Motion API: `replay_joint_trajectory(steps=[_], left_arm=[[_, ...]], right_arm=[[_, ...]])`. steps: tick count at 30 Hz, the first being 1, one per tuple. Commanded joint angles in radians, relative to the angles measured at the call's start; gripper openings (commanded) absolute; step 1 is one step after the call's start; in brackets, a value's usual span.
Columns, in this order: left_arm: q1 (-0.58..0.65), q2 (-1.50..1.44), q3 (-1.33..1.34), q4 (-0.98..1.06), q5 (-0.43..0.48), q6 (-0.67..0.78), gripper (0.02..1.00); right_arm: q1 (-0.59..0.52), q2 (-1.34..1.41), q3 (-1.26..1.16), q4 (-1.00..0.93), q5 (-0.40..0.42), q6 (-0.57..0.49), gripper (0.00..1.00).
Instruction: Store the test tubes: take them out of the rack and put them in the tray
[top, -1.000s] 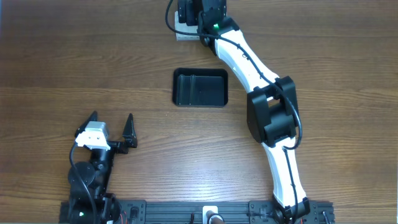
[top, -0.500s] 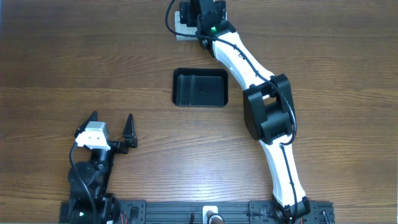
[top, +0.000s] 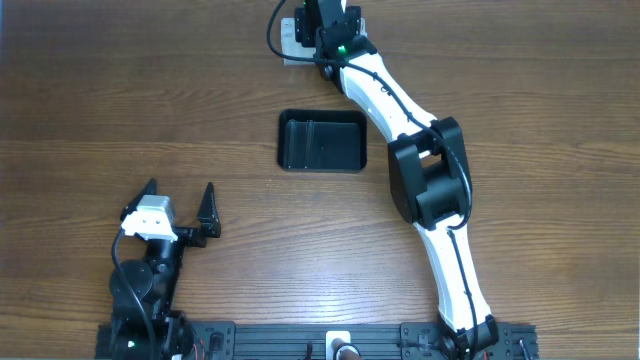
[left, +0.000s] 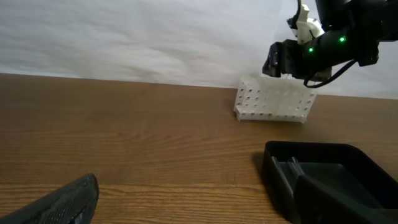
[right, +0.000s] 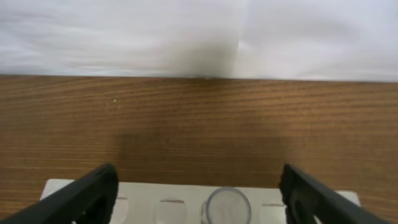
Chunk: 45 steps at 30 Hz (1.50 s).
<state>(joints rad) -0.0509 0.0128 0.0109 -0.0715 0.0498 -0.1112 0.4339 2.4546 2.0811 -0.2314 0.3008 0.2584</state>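
Wood table (top: 120, 100) same; R hand (right: 198, 173) edged down over rack (left: 273, 102).

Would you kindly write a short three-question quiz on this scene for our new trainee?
1. Fill in: the left gripper, near its arm's base, is ____ (open or shut).
2. Which one is over the white perforated test tube rack? A: the left gripper. B: the right gripper. C: a person's hand.
3. True or false: the black rectangular plastic tray lies apart from the rack.
Key: 1 open; 2 B, it straddles a clear test tube standing in the rack; 3 true.
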Motion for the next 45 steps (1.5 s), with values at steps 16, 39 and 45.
replay_joint_trajectory(steps=[16, 39, 45], left_arm=[[0.005, -0.008, -0.005, -0.003, 0.013, 0.019, 1.0], [0.005, -0.008, -0.005, -0.003, 0.013, 0.019, 1.0], [0.005, -0.008, -0.005, -0.003, 0.013, 0.019, 0.998]], right_arm=[[0.005, 0.012, 0.026, 0.003, 0.046, -0.04, 0.354], [0.005, 0.012, 0.026, -0.012, 0.068, -0.065, 0.163], [0.005, 0.012, 0.026, -0.012, 0.068, -0.065, 0.117]])
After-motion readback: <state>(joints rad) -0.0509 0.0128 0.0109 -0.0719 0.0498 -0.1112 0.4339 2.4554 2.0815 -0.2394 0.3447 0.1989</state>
